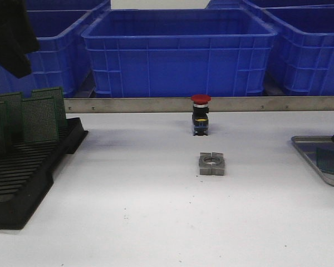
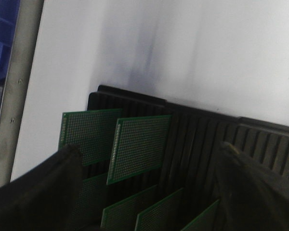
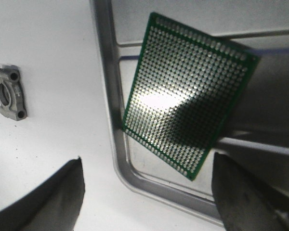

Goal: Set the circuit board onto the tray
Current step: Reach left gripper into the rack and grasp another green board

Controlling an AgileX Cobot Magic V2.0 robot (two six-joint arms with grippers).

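Observation:
A green perforated circuit board (image 3: 188,96) lies in the silver-grey metal tray (image 3: 135,180), near its corner. My right gripper (image 3: 147,197) is open and empty just above that corner, with both fingers apart from the board. In the front view the tray (image 1: 309,146) sits at the table's right edge with the board (image 1: 331,162) in it. My left gripper (image 2: 149,192) is open and empty, hovering over the black slotted rack (image 2: 197,134), which holds several upright green boards (image 2: 139,144). The rack (image 1: 22,178) stands at the left in the front view.
A grey metal bracket (image 1: 212,163) lies mid-table and also shows in the right wrist view (image 3: 9,94). A red-capped push button (image 1: 200,114) stands behind it. Big blue plastic bins (image 1: 178,50) line the back, behind a metal rail (image 1: 156,104).

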